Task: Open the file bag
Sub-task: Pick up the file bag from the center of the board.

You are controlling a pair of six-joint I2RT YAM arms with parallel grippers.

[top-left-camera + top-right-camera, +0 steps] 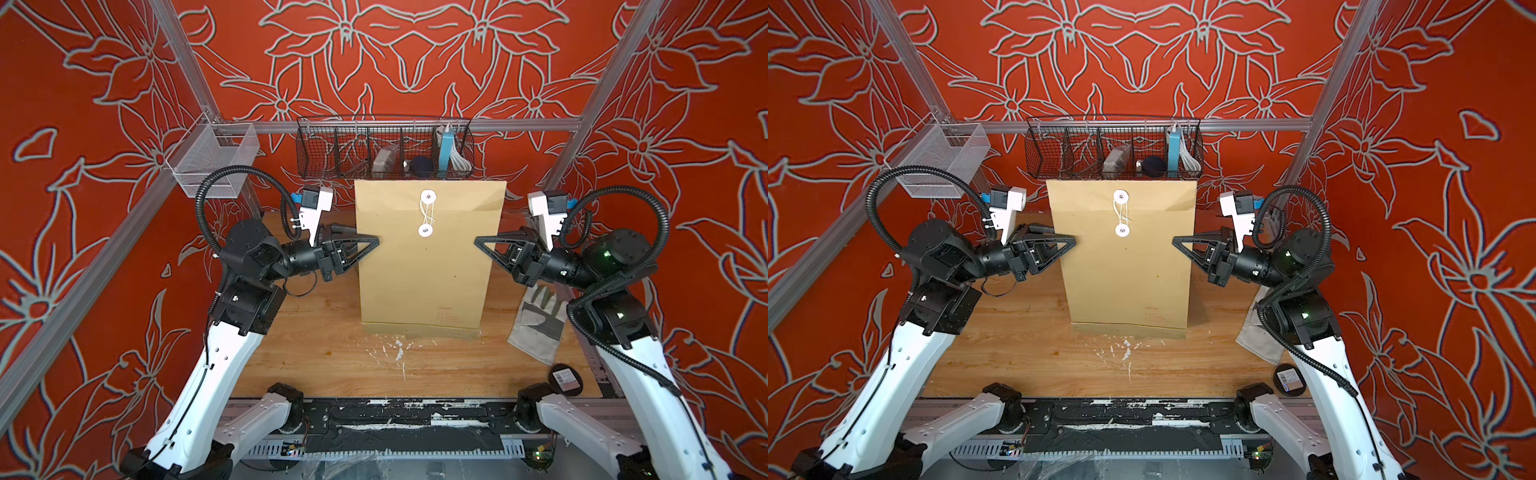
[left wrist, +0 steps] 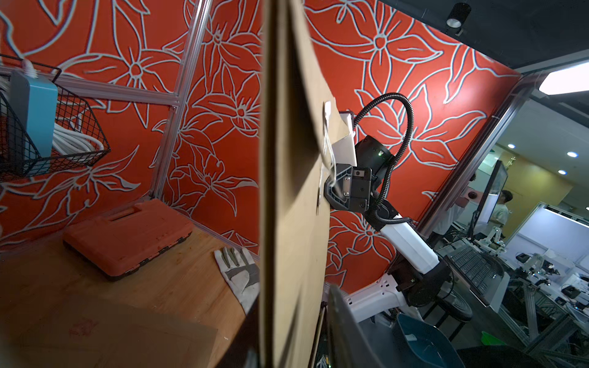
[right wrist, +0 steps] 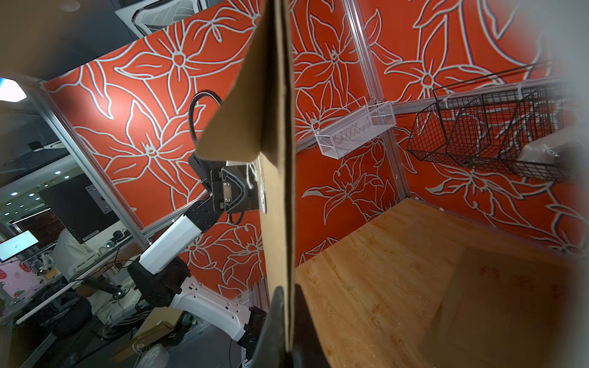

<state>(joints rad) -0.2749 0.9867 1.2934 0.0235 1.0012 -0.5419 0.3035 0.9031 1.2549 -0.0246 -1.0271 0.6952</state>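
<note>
Between the two arms, in both top views, the file bag (image 1: pixel 428 266) (image 1: pixel 1125 266) is standing upright over the wooden table (image 1: pixel 311 353). Its top edge is covering the foot of the black wire basket (image 1: pixel 324 153), and whether its bottom edge is touching the wood is not showing. The left gripper (image 1: pixel 374 241) is reaching onto the bag's left edge and the right gripper (image 1: pixel 478 240) onto its right edge, both about level with the lower disc of the string tie (image 1: pixel 427 212); their far fingers are lying hidden behind the paper. A grey glove (image 1: pixel 536 324) is lying half under the right arm.

From the left wrist, the bag is filling the middle edge-on. One dark finger (image 2: pixel 341 325) is showing just beside its front face and the other is cut off, so I cannot tell whether these jaws are pressing.

From the right wrist, the bag's edge is running between two dark fingers (image 3: pixel 274 318), which are clenching it
</note>
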